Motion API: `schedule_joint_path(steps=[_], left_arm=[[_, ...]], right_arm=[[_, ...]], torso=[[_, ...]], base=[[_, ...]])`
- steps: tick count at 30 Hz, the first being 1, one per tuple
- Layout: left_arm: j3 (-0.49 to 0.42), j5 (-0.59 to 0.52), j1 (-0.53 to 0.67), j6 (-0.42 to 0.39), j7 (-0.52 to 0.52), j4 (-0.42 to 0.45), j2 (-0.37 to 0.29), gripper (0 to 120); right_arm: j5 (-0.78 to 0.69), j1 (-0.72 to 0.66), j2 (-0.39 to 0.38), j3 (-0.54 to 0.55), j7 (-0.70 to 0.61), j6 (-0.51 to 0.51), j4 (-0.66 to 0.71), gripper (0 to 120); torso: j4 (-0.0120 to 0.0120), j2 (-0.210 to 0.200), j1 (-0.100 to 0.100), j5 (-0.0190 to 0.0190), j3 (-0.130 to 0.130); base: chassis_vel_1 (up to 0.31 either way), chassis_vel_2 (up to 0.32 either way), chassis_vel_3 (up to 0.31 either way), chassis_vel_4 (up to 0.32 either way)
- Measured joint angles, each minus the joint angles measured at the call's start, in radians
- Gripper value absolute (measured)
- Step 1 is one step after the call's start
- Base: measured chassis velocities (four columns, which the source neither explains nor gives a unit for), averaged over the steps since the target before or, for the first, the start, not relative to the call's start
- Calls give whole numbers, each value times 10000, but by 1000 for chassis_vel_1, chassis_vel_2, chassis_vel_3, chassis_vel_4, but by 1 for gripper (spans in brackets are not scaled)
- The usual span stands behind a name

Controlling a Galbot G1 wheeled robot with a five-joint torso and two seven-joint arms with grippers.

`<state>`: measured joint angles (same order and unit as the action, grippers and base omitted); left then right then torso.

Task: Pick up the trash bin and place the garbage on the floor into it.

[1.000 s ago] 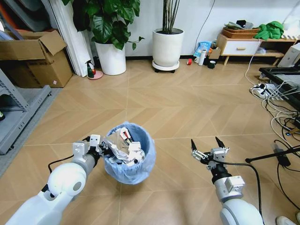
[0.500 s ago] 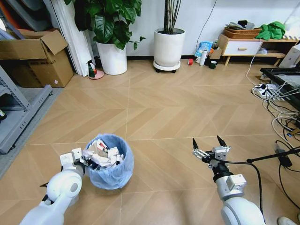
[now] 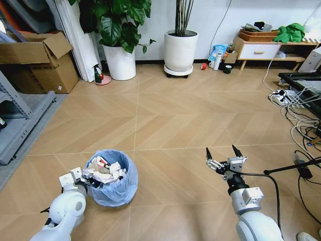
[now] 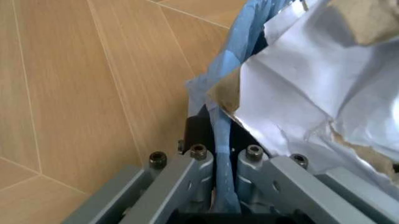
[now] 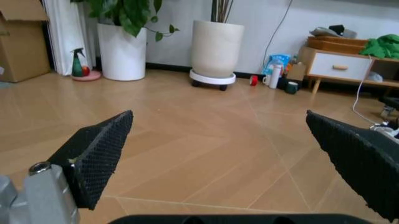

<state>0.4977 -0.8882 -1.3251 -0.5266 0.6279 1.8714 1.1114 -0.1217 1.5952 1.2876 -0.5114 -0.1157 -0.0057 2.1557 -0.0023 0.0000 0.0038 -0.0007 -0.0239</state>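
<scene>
trash bin (image 3: pixel 111 178) | blue-lined, heaped with garbage (image 3: pixel 104 170) | left claw (image 3: pixel 79 182) clamps rim

The trash bin (image 3: pixel 113 179) stands left of the right hand (image 3: pixel 223 152), garbage (image 3: pixel 104 171) apparently heaped inside it.

Head cam high, fwd-down; wrist cams low, close.

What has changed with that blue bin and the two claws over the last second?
The left claw, shut on the rim of the trash bin, has carried the bin toward the robot's left and closer to it, apparently lowering it toward the floor. The garbage rode along inside. The grip has not been let go. The right claw stayed open, empty and in place over bare floor.
</scene>
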Motion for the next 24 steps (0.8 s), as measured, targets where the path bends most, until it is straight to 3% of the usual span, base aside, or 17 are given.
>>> schedule_joint_path(steps=[9, 17, 24], left_arm=[[-216, -37, 241, 105, 107, -200, 18, 4], [-343, -51, 379, 242, 301, -274, 13, 34], [-271, -160, 317, 861, 351, -26, -30, 61]], right_arm=[[4, 13, 26, -123, 30, 105, -23, 100], [-11, -43, 23, -202, 45, 122, -22, 100], [-93, -121, 15, -309, 53, 127, -10, 100]], torso=[[0, 0, 0, -1, 0], [0, 0, 0, 0, 0], [0, 0, 0, 1, 0]], base=[[0, 0, 0, 0], [0, 0, 0, 0], [0, 0, 0, 0]])
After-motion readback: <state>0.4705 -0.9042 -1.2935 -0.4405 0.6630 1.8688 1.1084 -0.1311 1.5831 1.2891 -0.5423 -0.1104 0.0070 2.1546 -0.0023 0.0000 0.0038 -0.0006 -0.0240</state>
